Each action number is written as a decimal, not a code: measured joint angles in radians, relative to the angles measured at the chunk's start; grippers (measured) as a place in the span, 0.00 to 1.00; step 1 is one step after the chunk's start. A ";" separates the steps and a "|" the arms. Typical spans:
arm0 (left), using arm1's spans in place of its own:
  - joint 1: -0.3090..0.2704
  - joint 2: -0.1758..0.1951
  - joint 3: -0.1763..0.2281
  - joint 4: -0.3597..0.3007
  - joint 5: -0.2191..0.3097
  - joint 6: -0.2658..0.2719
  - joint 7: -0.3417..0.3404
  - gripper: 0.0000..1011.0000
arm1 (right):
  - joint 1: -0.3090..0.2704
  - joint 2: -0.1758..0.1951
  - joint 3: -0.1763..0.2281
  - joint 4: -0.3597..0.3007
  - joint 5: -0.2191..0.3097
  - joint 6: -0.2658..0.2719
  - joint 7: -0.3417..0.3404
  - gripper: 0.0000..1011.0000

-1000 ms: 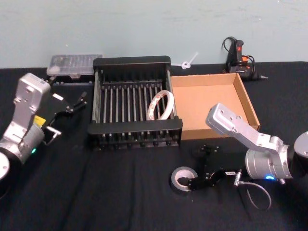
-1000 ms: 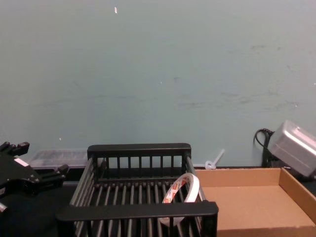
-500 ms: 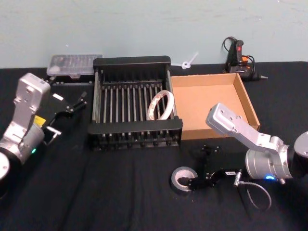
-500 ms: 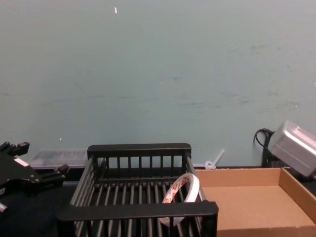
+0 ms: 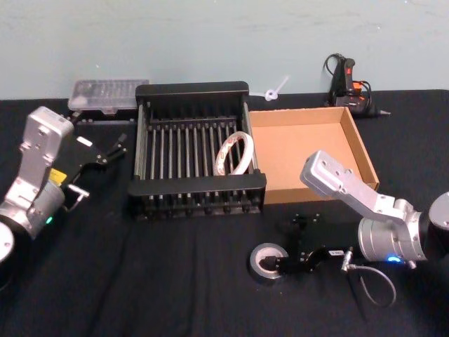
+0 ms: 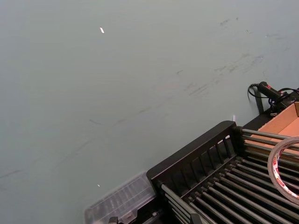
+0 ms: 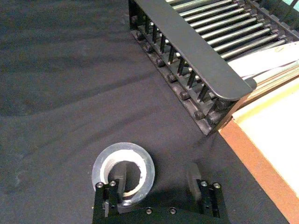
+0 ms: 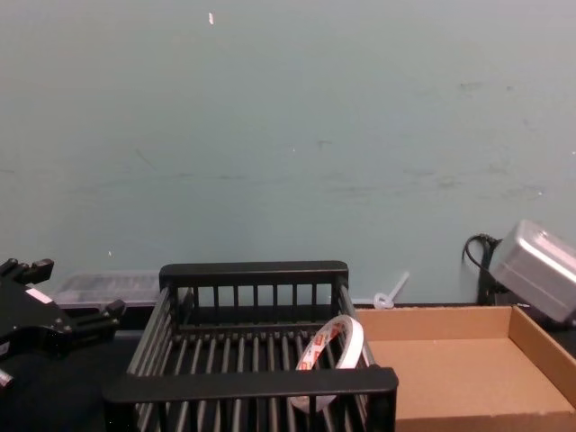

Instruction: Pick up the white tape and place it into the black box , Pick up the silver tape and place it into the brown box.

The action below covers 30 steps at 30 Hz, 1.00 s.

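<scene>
**Straddling the silver tape: right gripper low on the black cloth**

Right gripper [image 7: 156, 184]: fingers spread wide, one finger [image 7: 119, 183] inside the hole of the silver tape [image 5: 266, 262], the other outside it; roll lies flat on the table [image 5: 175, 281], near of the boxes.

White tape [image 5: 234, 154]: tilted on edge in the black box [image 5: 193, 90], right side, by the wall next to the brown box [image 5: 359, 144].

Left gripper [image 5: 98, 156]: raised left of the black box, fingers apart, holding nothing.
</scene>
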<state>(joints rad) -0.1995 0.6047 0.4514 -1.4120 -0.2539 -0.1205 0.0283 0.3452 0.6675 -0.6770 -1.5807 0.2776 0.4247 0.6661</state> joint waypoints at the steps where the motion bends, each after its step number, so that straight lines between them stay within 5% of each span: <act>1: 0.000 0.000 0.000 0.000 0.000 0.000 0.000 0.99 | 0.000 0.000 0.000 0.000 0.000 0.000 0.000 0.83; 23: 0.000 0.000 0.000 0.000 0.000 0.000 0.000 0.99 | 0.000 0.000 0.000 0.000 0.000 0.000 0.000 0.15; 30: 0.000 0.000 0.000 0.000 0.000 0.000 0.000 0.99 | 0.000 0.000 0.000 0.000 0.001 0.000 0.000 0.13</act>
<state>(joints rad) -0.1995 0.6047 0.4514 -1.4120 -0.2539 -0.1205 0.0283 0.3452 0.6675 -0.6770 -1.5810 0.2782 0.4247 0.6661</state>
